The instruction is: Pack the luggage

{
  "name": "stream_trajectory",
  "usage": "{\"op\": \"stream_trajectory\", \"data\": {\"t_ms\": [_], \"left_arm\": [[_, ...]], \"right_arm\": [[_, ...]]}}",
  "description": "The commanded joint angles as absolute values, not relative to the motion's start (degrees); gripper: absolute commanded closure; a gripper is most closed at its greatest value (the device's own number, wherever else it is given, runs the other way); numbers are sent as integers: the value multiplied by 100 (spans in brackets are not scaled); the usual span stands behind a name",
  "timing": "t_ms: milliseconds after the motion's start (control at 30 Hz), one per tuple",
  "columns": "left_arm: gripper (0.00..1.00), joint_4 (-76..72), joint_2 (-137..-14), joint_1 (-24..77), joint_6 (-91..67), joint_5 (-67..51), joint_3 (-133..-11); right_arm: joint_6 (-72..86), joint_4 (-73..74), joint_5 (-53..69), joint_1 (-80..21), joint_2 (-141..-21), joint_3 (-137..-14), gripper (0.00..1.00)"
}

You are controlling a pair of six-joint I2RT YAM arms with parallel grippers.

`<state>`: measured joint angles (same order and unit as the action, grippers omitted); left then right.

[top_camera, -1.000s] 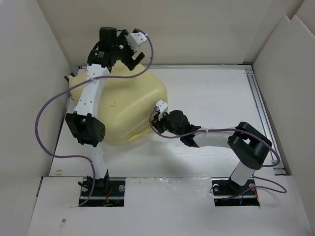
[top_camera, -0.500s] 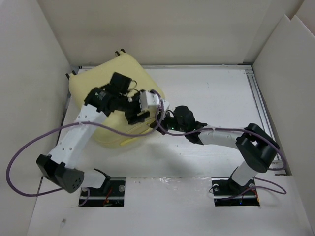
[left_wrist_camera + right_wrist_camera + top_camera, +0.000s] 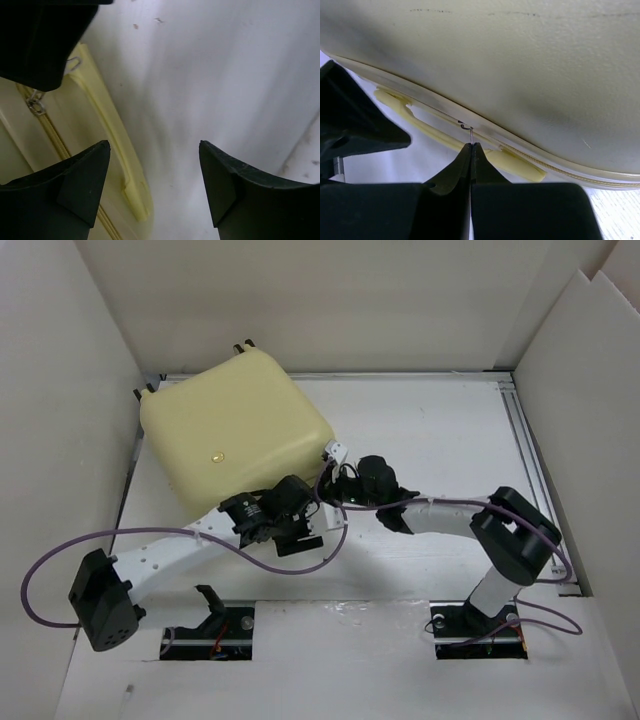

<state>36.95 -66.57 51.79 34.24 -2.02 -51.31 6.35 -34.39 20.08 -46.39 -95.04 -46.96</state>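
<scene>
The zip pull (image 3: 468,131) is pinched by the closed right gripper (image 3: 470,145) and should be drawn along the suitcase (image 3: 530,65) seam; the left gripper (image 3: 154,150) is spread, empty.

Pale yellow luggage (image 3: 235,435) closed, flat, at far-left corner of table (image 3: 430,440), wheels (image 3: 243,344) on far side; left gripper (image 3: 300,543) just beside its near edge; right gripper (image 3: 328,470) at its near-right corner.

Bright, even light from overhead fills the top view. The white tabletop (image 3: 420,440) nearly washes out, soft grey shadows lie across it, and one small glint sits on the luggage (image 3: 235,425) lid. At the wrists the contrast is harsher: the left tool (image 3: 154,147) and right tool (image 3: 470,146) are near-black, soft-edged silhouettes. The zipper pull (image 3: 469,131) reads sharp, and the shell above it darkens toward the upper left.
</scene>
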Motion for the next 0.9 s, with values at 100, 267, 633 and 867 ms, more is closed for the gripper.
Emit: {"op": "stream_trajectory", "data": {"t_ms": [100, 267, 633, 867], "left_arm": [[31, 2338, -6925, 5309, 2716, 1484, -4476], [27, 1663, -7338, 5379, 2716, 2293, -3833], [74, 1178, -8341, 5125, 2847, 2024, -3094], [100, 1950, -7183, 5054, 3084, 766, -2910]], "right_arm": [[686, -4061, 1846, -4579, -9615, -4649, 100], [791, -4166, 1846, -4526, -9668, -4597, 100], [844, -4166, 1846, -4526, -9782, -4597, 100], [913, -3955, 1547, -4412, -9730, -4597, 100]]}}
